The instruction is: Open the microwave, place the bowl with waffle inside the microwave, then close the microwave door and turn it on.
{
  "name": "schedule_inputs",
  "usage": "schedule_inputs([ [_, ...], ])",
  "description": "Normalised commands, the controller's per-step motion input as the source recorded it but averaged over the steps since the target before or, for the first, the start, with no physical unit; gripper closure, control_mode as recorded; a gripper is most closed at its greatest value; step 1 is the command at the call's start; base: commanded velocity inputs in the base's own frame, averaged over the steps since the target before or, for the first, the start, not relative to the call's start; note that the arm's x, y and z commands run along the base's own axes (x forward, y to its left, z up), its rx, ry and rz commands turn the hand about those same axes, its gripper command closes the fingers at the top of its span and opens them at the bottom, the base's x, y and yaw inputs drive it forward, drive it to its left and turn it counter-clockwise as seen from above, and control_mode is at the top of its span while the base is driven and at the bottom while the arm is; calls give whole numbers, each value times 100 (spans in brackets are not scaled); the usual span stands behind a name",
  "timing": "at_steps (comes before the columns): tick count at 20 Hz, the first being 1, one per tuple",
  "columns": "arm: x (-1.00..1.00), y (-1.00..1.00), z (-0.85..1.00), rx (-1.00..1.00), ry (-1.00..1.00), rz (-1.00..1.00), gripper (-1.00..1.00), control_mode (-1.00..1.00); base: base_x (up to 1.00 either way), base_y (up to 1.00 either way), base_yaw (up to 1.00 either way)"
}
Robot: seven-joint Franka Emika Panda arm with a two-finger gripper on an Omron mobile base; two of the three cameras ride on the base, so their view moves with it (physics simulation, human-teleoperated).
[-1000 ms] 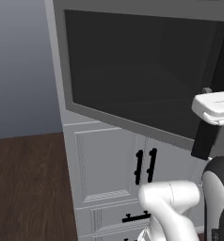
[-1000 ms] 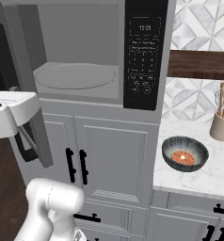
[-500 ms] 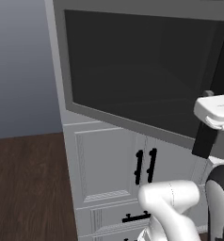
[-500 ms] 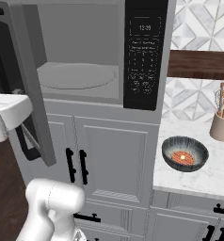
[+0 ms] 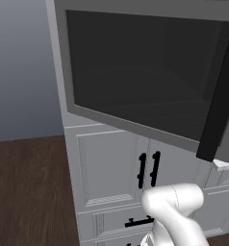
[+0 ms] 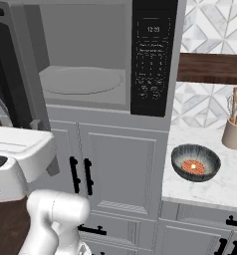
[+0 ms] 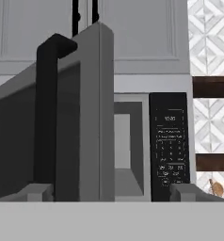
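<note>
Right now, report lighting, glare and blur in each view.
Left base view: door glass dark, no glare, soft render. Right base view: even light, microwave cavity clear, bowl casts no visible shadow on the counter. Hand view: handle slightly blurred, panel print unreadable.

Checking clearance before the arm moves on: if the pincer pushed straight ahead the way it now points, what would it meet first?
Probably the open grey-framed microwave door, near its long black bar handle. The open pincer faces the door's free edge, with the microwave cavity beyond; depth is unclear.
</note>
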Motion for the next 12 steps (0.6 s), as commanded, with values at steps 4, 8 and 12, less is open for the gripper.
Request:
schedule_inputs([
  [4,58,-81,0,15,1,26,-100,-100,0,0,0],
  [8,59,-52,0,8,1,31,-100,-100,0,0,0],
  [12,49,-17,-21,0,0,31,-100,-100,0,0,0],
])
